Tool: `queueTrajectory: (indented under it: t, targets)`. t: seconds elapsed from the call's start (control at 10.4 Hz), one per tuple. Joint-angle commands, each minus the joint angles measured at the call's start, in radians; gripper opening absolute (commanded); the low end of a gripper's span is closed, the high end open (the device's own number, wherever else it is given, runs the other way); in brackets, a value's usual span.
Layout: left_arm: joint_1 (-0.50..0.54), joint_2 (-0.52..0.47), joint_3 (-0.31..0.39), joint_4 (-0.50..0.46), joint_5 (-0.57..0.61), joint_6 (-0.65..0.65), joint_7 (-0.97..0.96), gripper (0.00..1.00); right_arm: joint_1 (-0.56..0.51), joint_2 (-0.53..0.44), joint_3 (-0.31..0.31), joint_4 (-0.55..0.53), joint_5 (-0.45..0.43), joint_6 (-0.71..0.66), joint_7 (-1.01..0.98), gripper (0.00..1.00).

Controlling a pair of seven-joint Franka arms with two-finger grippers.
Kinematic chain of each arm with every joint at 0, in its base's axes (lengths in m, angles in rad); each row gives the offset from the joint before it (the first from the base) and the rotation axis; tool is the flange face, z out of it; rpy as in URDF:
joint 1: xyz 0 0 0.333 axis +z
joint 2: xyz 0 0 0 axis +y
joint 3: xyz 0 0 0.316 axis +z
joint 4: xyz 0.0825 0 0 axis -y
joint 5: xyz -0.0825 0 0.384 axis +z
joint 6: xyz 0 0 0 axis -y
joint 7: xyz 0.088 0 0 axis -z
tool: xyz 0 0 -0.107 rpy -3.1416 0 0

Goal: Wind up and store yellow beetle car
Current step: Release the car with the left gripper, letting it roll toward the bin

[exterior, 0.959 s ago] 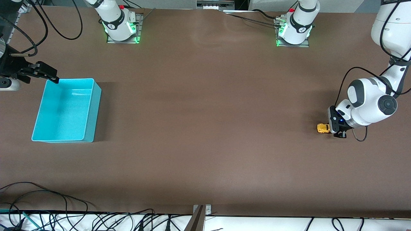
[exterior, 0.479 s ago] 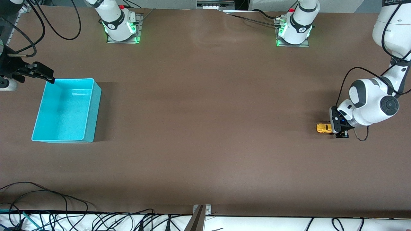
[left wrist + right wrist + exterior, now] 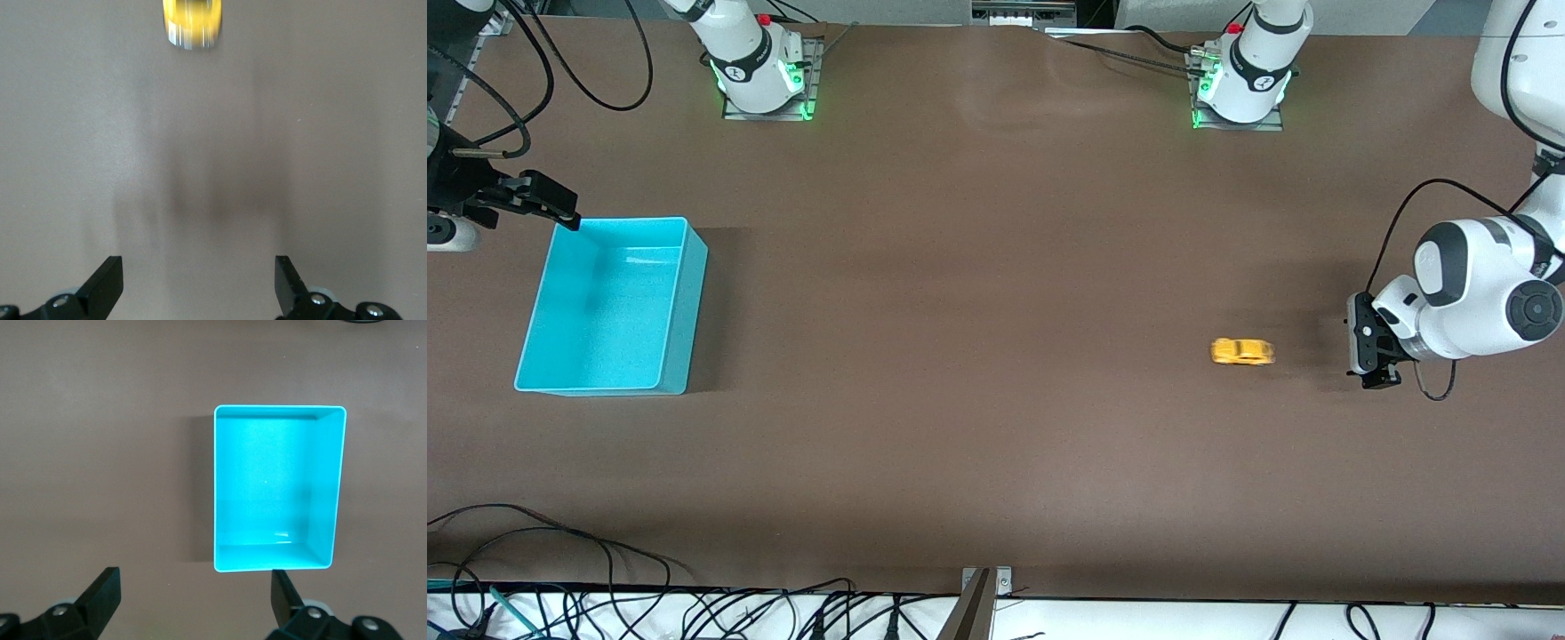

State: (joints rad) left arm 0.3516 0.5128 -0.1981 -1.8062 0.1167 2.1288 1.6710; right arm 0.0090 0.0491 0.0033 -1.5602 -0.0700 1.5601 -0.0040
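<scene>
Bright even overhead light, soft shadows beside the turquoise bin [image 3: 609, 307], yellow beetle car [image 3: 192, 23] streaked with blur ahead of open fingertips [image 3: 107, 277].

White rounded arm links with dark grey joint bands and round dark caps are seen on the left arm [image 3: 1485, 289]. A thin black cable is looped along it. Green lights and a small red button are shown at each white base [image 3: 758, 67]. Black two-finger grippers [image 3: 199, 283] carry wedge-shaped fingertips [image 3: 285, 592], with silver screws set in the black finger mounts.
</scene>
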Motion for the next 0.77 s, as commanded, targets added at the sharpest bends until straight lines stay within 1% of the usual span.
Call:
queueTrajectory:
  t: [0.0,0.19,0.29,0.38,0.48,0.58,0.67]
  targets:
    - [-0.008,-0.028,-0.032,0.095,0.014,-0.177,-0.119,1.0,-0.001,0.006,0.0,0.009,-0.004,-0.012,-0.002,1.0]
    - [-0.01,-0.081,-0.064,0.142,0.015,-0.327,-0.28,1.0,0.0,0.006,-0.002,0.008,-0.001,-0.017,0.001,1.0]
    - [-0.008,-0.098,-0.069,0.169,0.006,-0.413,-0.374,1.0,0.002,0.006,0.0,0.009,-0.001,-0.017,0.002,1.0]
    - [-0.008,-0.115,-0.07,0.207,-0.049,-0.496,-0.432,1.0,0.0,0.008,0.0,0.008,-0.001,-0.015,0.003,1.0]
    - [-0.008,-0.126,-0.087,0.246,-0.078,-0.57,-0.482,1.0,-0.001,0.015,0.0,0.008,-0.001,-0.015,-0.004,1.0]
    - [-0.008,-0.152,-0.093,0.29,-0.078,-0.658,-0.573,1.0,-0.001,0.023,-0.002,0.008,-0.001,-0.014,-0.004,1.0]
    - [-0.008,-0.187,-0.09,0.312,-0.08,-0.706,-0.68,1.0,0.0,0.035,0.0,0.008,-0.001,-0.009,-0.004,1.0]
